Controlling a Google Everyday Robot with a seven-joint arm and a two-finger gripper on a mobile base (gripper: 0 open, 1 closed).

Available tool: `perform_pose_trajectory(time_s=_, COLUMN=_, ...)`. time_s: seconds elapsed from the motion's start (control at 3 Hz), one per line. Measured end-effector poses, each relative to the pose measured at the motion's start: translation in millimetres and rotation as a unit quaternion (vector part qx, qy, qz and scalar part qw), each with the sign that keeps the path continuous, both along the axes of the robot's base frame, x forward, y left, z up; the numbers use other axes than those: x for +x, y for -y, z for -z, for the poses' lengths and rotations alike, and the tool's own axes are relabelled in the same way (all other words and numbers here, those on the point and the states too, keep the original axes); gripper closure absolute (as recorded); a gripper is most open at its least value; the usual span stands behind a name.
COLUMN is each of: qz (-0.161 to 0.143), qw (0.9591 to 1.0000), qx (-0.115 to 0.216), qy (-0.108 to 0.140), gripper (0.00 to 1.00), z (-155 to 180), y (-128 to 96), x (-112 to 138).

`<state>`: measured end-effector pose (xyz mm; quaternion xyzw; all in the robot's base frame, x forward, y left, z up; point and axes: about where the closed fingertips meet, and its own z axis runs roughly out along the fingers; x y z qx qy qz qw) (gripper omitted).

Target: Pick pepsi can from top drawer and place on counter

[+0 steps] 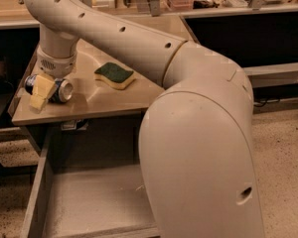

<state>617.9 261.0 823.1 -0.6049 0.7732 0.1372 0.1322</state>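
Releasing small blue dented pepsi can (65,89) from cream two-finger hand (42,91), sideways near left edge of glossy beige counter (109,102). Lift straight, prevent rolling off.

Pepsi can (64,89): blue, silver ends, on its side on the counter (107,102) near the front-left corner, one silver end facing right. Gripper (42,92) is right on it, covering its middle. Counter: glossy tan top. Top drawer (36,197): pulled open below the counter's front edge, grey floor, low grey walls.
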Motion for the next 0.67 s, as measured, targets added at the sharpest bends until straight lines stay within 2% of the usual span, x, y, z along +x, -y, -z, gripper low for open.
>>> perform_pose_trajectory(time_s=0.33, qz=0.001, qw=0.9999, qx=-0.001, qy=0.016, gripper=0.00, z=-18, y=6, x=10)
perform_pose_trajectory(time_s=0.67, qz=0.030, qw=0.9967, qx=-0.025, qy=0.071, gripper=0.00, z=-88, y=24, x=30)
